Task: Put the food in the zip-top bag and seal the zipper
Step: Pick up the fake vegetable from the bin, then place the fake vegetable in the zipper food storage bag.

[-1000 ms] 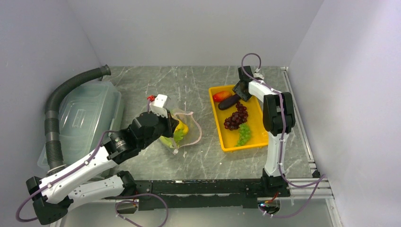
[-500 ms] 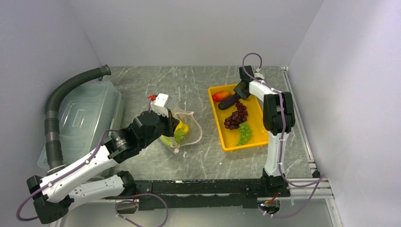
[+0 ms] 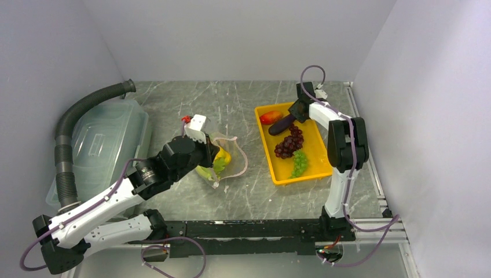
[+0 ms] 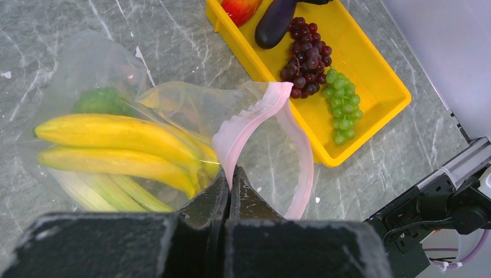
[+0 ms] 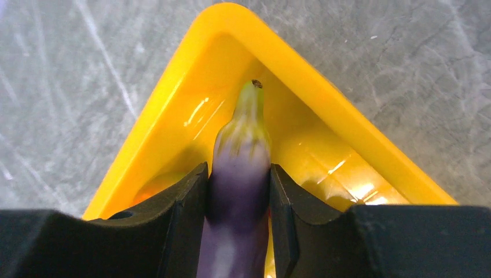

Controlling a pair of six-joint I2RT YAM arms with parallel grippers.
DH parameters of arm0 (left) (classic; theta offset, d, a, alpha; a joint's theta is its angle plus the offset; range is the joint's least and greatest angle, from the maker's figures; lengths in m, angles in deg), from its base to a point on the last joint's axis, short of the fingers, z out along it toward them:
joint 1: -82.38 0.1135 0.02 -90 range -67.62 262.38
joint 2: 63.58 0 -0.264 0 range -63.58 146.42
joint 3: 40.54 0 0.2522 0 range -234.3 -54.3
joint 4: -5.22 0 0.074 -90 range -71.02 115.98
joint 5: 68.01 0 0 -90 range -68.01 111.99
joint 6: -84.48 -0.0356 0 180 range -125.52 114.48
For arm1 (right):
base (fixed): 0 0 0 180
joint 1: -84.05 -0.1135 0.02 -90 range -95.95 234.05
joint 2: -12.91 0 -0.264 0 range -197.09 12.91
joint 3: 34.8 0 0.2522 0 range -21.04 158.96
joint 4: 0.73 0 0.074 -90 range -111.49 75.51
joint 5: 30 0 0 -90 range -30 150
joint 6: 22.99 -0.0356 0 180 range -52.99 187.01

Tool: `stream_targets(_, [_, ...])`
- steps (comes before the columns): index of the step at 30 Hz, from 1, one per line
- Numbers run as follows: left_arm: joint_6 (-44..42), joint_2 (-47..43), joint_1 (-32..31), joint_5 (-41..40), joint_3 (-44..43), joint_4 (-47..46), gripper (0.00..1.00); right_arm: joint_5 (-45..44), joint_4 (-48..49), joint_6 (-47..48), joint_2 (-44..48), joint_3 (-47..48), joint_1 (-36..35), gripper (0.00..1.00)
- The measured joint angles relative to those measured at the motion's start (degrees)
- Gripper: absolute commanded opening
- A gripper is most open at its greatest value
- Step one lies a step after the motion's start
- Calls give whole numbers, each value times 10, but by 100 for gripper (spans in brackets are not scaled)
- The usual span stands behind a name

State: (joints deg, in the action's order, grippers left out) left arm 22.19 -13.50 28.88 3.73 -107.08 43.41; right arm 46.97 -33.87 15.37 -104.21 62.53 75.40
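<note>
**Fig. Picking the eggplant (image 5: 243, 136) out of the yellow tray (image 4: 370, 75).** The right claw (image 5: 238, 179) grasps the eggplant across its body near the stem end, with one finger pressed to each side. The eggplant sits in the far corner of the tray beside the red-orange fruit (image 4: 240, 7). Whether it has left the tray floor cannot be told.

The left claw (image 4: 230, 179) is clenched on the zipper (image 4: 255, 117). It holds one lip of the zip-top bag (image 4: 185, 104) up, so the mouth gapes toward the tray. The bag lies on the desk (image 3: 243, 98), apart from the tray. It already contains the bananas (image 4: 116, 133), the leek (image 4: 104, 188) and the green round fruit (image 4: 101, 99). The dark grapes (image 4: 304, 58) and green grapes (image 4: 343, 101) wait in the tray.

Good practice for this step:
- Lift straight up until the stem clears the tray wall.
- Carry the eggplant long-axis first into the opening (a crosswise entry would probably snag the thin pink lip).
- Move slowly and level, because the grip sits toward one end and the smooth body may pivot.
- Have the left claw hold the lip raised until the eggplant is released.
</note>
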Motion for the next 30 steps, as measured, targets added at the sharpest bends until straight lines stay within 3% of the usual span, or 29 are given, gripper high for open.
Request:
stream_targets(13, [5, -1, 0, -1, -4, 5, 0, -53, 65, 35, 172, -87, -11, 0])
stream_targets(30, [15, -19, 0, -32, -6, 20, 0, -151, 232, 217, 500, -264, -159, 0])
